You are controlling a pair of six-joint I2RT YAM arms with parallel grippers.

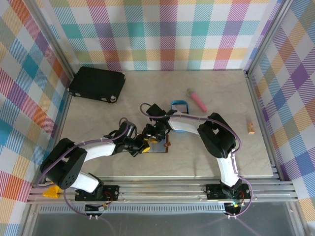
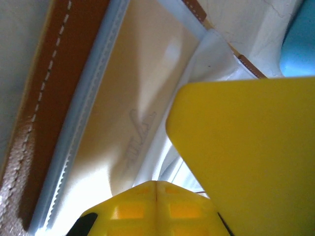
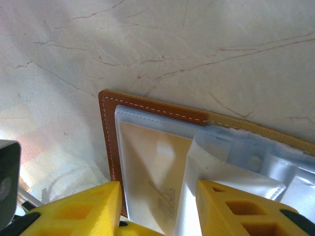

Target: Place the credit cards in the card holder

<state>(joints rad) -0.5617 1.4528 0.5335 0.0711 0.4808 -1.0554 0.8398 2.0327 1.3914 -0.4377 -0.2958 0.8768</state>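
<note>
Seating credit card in card holder.
My left claw clenched by pocket; right claw parted astride it. I'd push straight, flat.

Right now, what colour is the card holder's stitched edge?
Brown with white stitching; card holder shows best from the right wrist.

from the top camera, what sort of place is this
Most likely a robot lab test cell, not a home: plaid cloth walls, an aluminium frame rail along the near edge, and robot arms bolted beside a marble-look table.
</note>
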